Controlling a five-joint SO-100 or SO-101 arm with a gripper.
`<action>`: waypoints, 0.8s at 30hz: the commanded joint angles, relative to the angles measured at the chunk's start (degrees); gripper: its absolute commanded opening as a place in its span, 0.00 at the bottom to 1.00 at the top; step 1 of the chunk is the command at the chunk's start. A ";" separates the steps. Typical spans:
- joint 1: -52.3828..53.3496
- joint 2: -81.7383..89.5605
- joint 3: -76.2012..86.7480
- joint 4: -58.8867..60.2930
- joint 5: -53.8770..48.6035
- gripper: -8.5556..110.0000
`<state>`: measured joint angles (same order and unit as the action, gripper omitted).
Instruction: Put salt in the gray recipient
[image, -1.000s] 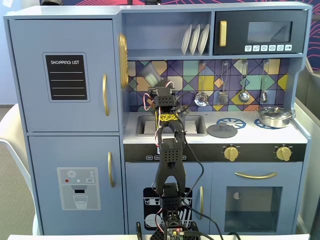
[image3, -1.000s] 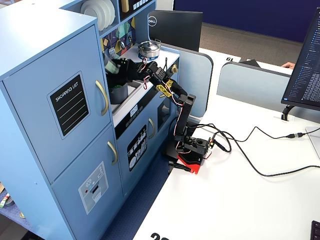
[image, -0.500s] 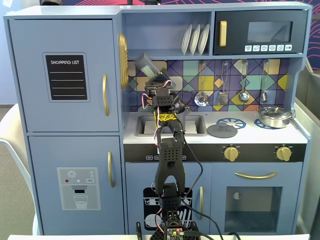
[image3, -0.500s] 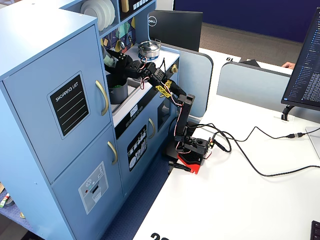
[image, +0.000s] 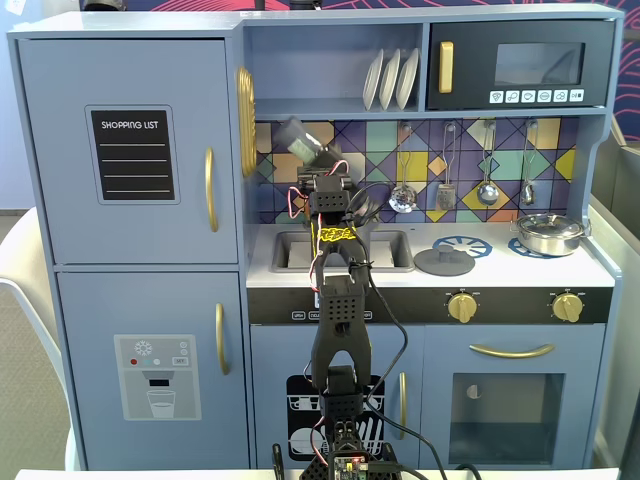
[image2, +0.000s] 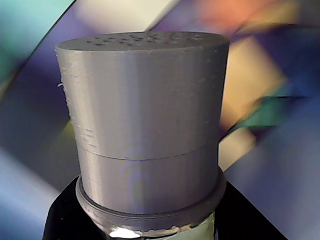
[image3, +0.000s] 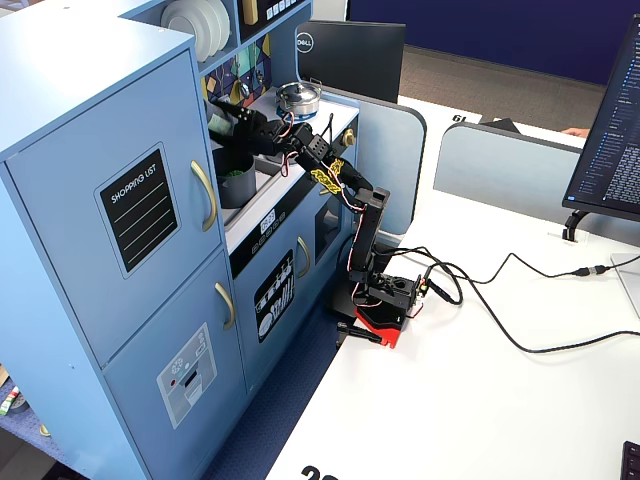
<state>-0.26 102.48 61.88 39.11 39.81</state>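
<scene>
My gripper (image: 318, 165) is shut on the salt (image: 298, 140), a slim gray shaker with a pale green label. It holds it tilted, cap up and to the left, in front of the tiled back wall above the sink. In the wrist view the lighter gray cap (image2: 145, 125) fills the frame, with black fingers (image2: 65, 217) on both sides of its base. In a fixed view from the side, the shaker (image3: 219, 116) is above the dark gray recipient (image3: 237, 182), which stands in the sink. In the front fixed view the arm hides the recipient.
A flat gray lid with a knob (image: 444, 262) lies on the left burner. A shiny steel pan (image: 548, 233) sits on the right burner. Utensils (image: 487, 190) hang on the back wall. Plates (image: 391, 79) stand on the shelf above.
</scene>
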 joint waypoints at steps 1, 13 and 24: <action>7.47 5.01 1.14 -7.65 -45.26 0.07; 41.57 0.97 3.16 -22.41 -140.36 0.07; 47.64 0.97 15.38 -29.36 -138.52 0.07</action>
<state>45.70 101.69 75.67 13.45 -96.94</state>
